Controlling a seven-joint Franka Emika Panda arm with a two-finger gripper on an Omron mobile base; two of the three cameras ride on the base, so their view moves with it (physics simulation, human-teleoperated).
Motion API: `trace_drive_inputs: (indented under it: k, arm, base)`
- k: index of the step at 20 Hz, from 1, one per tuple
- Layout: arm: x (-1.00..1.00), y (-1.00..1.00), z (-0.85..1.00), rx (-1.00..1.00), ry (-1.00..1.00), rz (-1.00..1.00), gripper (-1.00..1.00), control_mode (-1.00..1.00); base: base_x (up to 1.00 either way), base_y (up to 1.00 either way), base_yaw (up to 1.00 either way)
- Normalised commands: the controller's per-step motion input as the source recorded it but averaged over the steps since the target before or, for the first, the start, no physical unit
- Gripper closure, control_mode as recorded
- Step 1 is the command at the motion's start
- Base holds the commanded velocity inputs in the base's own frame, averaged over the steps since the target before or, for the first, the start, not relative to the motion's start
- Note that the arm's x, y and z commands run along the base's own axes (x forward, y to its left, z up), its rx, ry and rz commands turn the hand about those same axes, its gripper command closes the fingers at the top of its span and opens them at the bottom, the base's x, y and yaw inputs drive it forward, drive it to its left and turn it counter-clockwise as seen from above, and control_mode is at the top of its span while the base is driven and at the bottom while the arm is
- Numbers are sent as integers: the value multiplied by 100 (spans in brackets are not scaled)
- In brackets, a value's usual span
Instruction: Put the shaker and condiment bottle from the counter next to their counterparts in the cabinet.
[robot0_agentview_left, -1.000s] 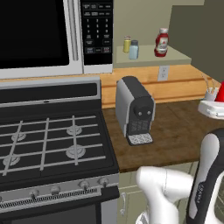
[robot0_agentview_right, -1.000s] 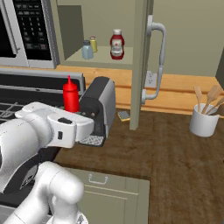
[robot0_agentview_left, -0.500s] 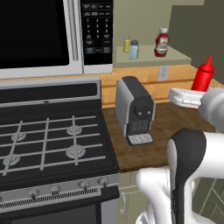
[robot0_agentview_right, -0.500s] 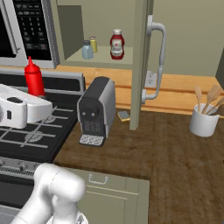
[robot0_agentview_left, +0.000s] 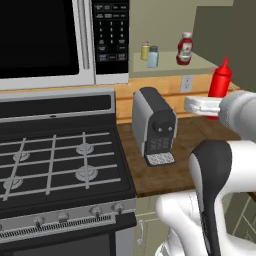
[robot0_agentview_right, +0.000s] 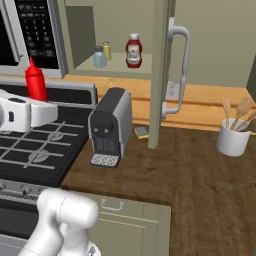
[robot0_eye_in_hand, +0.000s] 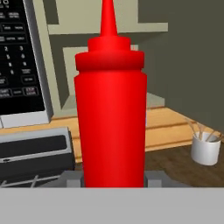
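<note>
Left base view
Landmark: the black and grey capsule coffee machine (robot0_agentview_left: 155, 126) stands on the brown wood-plank worktop (robot0_agentview_left: 200, 140), just right of the black gas stove (robot0_agentview_left: 60, 160).
Condiment bottle: the slim all-red squeeze bottle with a cone nozzle (robot0_agentview_left: 220, 80) stands upright in the air, up and to the right of the coffee machine, its base at the white gripper (robot0_agentview_left: 207, 106).
Cabinet: on the pale shelf of the beige wall cabinet (robot0_agentview_left: 165, 67), above the coffee machine, the small pale blue shaker with a grey cap (robot0_agentview_left: 153, 57) stands just beside the small yellow shaker with a silver cap (robot0_agentview_left: 145, 50); the wide red bottle with a white cap and label (robot0_agentview_left: 184, 48) is a little to their right.

Right base view
Condiment bottle: it is left of the coffee machine and higher than its top, over the stove.
Cabinet: the dark olive door (robot0_agentview_right: 159, 75) hangs open, edge-on, right of the coffee machine.
Worktop: a white cup of wooden utensils (robot0_agentview_right: 233, 135) sits well to the right of the coffee machine.

Hand view
Gripper: closed on the base of the condiment bottle, which rises upright between the two dark fingertips (robot0_eye_in_hand: 70, 178); the contact itself is half hidden at the bottom edge, so it seems a firm hold rather than plainly one.
Background: the microwave keypad (robot0_eye_in_hand: 17, 61) lies to the left of the bottle.
</note>
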Motion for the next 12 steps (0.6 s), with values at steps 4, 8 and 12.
trace_drive_inputs:
  k: [4,8,12]
  arm:
    - [30,-13,0,0,0,8,100,-100]
    - [13,8,-4,-3,4,3,100,-100]
    - [34,0,0,0,0,-2,100,-100]
  base:
    - [0,0,0]
    - [0,0,0]
    - [0,0,0]
